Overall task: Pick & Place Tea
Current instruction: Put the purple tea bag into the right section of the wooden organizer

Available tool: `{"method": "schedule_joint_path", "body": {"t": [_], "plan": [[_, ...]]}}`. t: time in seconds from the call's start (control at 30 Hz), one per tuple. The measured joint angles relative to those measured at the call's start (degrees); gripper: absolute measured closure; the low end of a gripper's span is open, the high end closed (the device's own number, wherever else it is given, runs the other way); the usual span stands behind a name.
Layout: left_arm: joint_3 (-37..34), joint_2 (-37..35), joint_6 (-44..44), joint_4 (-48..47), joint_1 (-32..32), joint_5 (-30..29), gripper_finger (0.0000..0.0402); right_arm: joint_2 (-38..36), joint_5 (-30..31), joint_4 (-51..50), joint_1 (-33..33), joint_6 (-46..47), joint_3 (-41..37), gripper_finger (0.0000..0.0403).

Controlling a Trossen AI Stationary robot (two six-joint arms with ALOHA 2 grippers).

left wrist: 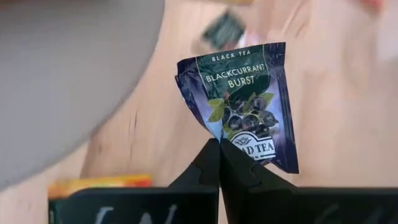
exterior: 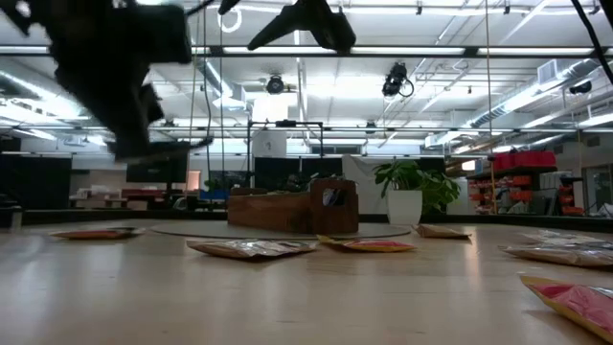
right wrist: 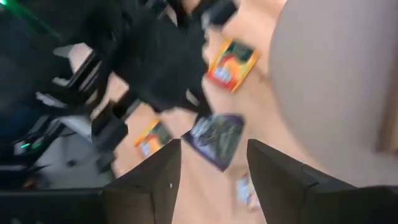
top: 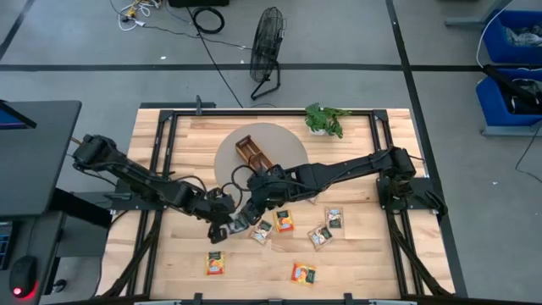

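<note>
My left gripper (left wrist: 219,152) is shut on a dark blue tea sachet (left wrist: 239,93) printed "Blackcurrant Burst", above the wooden table just near of the grey round mat (top: 284,140). My right gripper (right wrist: 214,163) hovers open close beside it, and the same sachet (right wrist: 217,140) shows beyond its fingers, untouched by them. In the high view both grippers meet near the table's middle, left (top: 240,220), right (top: 257,199). Other sachets lie flat on the table: orange ones (top: 284,222) (top: 216,263) (top: 303,273) and pale ones (top: 320,235). My left gripper pinches the sachet by one edge near a corner (left wrist: 231,140) between its two fingertips, and the foil is creased there. The fingers slant down toward the table. The sachet sticks out beyond the tips, lifted clear of the table.
The brown wooden tray (top: 251,151) stands on the grey mat, with a small green plant (top: 326,119) at the far edge. Black frame rails (top: 161,161) run along the table's sides. Bare wood lies along the near edge between the orange sachets.
</note>
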Motion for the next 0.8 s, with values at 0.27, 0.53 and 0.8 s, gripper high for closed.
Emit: {"method": "schedule_joint_path", "body": {"t": [0.27,0.53,0.8], "plan": [[5.54,-5.31,1.20,-0.50,0.13,-5.13,0.0401,-1.22,-8.03,-1.17,0.12,4.28,0.00,0.0211],[9.48,-6.71,4.31,-3.06,0.17,-7.43,0.0401,-1.69,-8.13,-2.97,-0.12,5.95,0.00,0.0211],[9.91,-6.70,4.48,-2.93,0.04,-7.68,0.0401,-1.69,-9.41,-2.49,-0.49,5.97,0.00,0.0211]]}}
